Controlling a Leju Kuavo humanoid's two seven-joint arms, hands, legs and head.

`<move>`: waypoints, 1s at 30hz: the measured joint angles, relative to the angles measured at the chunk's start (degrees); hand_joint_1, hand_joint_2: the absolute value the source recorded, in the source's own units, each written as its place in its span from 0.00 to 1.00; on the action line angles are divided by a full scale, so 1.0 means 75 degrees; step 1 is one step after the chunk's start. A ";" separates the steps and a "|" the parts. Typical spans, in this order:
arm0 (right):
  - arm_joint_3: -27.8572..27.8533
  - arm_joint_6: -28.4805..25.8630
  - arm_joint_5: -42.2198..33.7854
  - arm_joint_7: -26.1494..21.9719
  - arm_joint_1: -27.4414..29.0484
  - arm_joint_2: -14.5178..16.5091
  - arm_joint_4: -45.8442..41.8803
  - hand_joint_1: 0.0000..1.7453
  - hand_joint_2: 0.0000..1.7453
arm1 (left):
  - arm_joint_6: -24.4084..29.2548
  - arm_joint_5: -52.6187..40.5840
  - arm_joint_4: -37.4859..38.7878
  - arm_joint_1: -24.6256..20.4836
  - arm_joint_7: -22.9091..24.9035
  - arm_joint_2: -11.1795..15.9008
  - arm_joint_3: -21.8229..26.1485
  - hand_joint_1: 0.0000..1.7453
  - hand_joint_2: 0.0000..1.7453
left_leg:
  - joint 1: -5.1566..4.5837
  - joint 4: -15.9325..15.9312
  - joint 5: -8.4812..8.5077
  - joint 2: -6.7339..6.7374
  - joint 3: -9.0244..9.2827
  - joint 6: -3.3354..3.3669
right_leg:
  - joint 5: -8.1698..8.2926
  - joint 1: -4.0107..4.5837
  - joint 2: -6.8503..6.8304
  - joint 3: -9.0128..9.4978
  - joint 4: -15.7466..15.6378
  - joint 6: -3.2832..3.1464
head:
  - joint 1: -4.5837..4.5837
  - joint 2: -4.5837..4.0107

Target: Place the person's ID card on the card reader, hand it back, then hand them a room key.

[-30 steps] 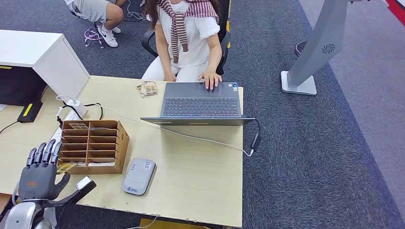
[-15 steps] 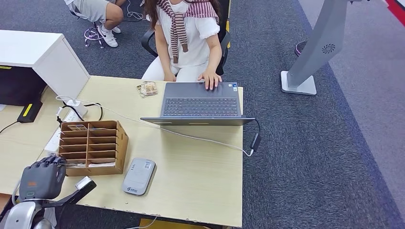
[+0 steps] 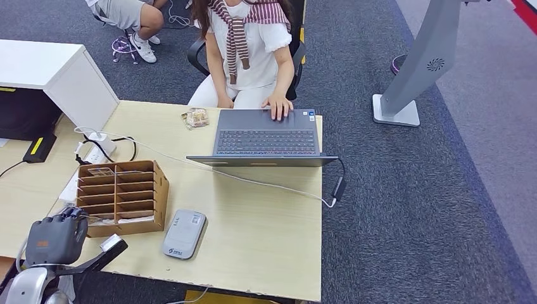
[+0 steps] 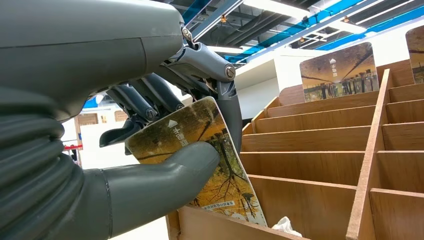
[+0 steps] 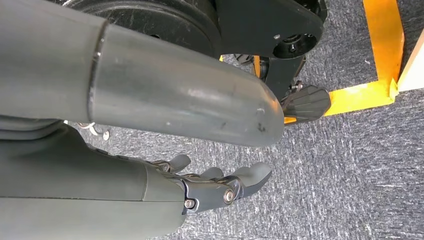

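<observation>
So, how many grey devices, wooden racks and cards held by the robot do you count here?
Grey devices: 2 (laptop, card reader)
Wooden racks: 1 (card rack)
Held cards: 1 (key card, in the left hand)
Total: 4

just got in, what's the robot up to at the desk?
The left hand is pinching a room key card at the near corner of the wooden slotted card rack. The right hand hangs over the carpet, holding nothing. The card reader lies on the desk with nothing on it, and a person opposite has a hand on the laptop.
</observation>
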 joint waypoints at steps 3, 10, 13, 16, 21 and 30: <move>0.0000 0.0000 0.0000 0.0000 0.0000 0.0000 0.0000 0.00 0.00 | 0.0000 0.0000 0.0000 0.0000 0.0000 0.0000 0.0000 1.00 1.00 | 0.0000 0.0000 0.0000 0.0000 0.0000 0.0000 | 0.0000 0.0000 0.0000 0.0000 0.0000 0.0000 | 0.0000 0.0000; 0.0000 -0.0001 0.0000 0.0000 0.0000 0.0000 0.0000 0.00 0.00 | 0.0004 0.0099 -0.0025 0.0008 -0.0040 0.0012 -0.0001 1.00 1.00 | 0.0000 0.0000 0.0000 0.0000 0.0000 0.0000 | 0.0000 0.0000 0.0000 0.0000 0.0000 0.0000 | 0.0000 0.0000; 0.0000 -0.0015 -0.0010 0.0000 0.0000 0.0000 0.0000 0.00 0.00 | -0.0060 0.0370 -0.0266 0.0078 -0.0160 0.0011 -0.0003 1.00 1.00 | 0.0000 0.0000 0.0000 -0.0001 0.0000 0.0000 | 0.0000 0.0000 -0.0001 0.0000 0.0000 0.0000 | 0.0000 0.0000; -0.0007 -0.0052 -0.0050 0.0000 0.0001 0.0000 0.0000 0.00 0.00 | -0.0453 0.0694 -0.1066 0.0313 -0.0249 -0.0007 -0.0025 1.00 1.00 | 0.0000 0.0000 0.0000 0.0001 -0.0001 0.0000 | 0.0000 0.0000 0.0001 -0.0002 0.0000 0.0000 | 0.0000 0.0000; -0.0075 -0.0086 -0.0180 0.0001 0.0002 0.0002 -0.0001 0.00 0.00 | -0.1247 0.0766 -0.3048 0.0891 -0.0185 -0.0018 -0.0292 1.00 1.00 | -0.0002 0.0001 -0.0002 0.0001 -0.0003 0.0002 | 0.0000 -0.0001 0.0001 -0.0002 -0.0002 0.0001 | 0.0000 0.0000; -0.0240 -0.0097 -0.0323 0.0002 0.0000 0.0050 -0.0009 0.00 0.00 | -0.1187 0.0436 -0.5052 0.1690 -0.0145 0.0085 -0.0730 1.00 1.00 | 0.0000 0.0000 -0.0002 0.0001 -0.0003 0.0001 | -0.0002 0.0001 0.0001 -0.0003 -0.0002 0.0000 | 0.0000 0.0000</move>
